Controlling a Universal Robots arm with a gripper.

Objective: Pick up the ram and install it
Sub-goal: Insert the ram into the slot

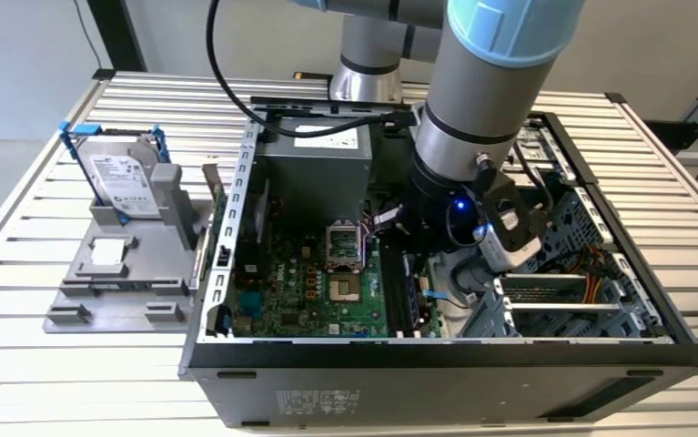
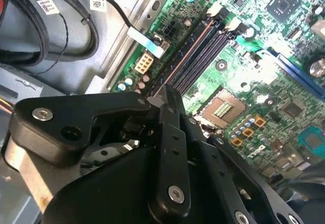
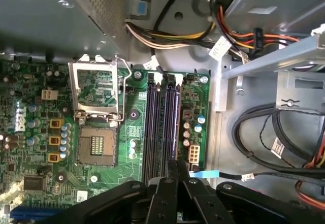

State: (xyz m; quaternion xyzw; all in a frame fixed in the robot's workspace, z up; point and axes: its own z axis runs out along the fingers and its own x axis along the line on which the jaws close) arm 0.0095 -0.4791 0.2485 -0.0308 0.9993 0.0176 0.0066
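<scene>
My gripper (image 1: 407, 259) is down inside the open computer case (image 1: 221, 300), over the black memory slots (image 3: 152, 127) beside the processor socket (image 3: 96, 142). In both wrist views the black fingers (image 3: 160, 193) stand close together. Between their tips a thin dark strip shows edge-on, which I take to be the ram (image 3: 173, 164). It lies in line with the right-hand pair of slots and low over them. Whether it touches a slot is hidden by the fingers. In the second wrist view the gripper (image 2: 163, 96) points at the near end of the same slots (image 2: 203, 46).
Bundled cables (image 3: 167, 38) and a metal drive bay (image 3: 274, 51) crowd the side of the slots. The power supply box (image 1: 312, 159) stands at the back of the case. On a grey fixture (image 1: 118, 273) at the exterior view's left stand a hard drive in a blue frame (image 1: 118, 173) and a green card (image 1: 213, 196).
</scene>
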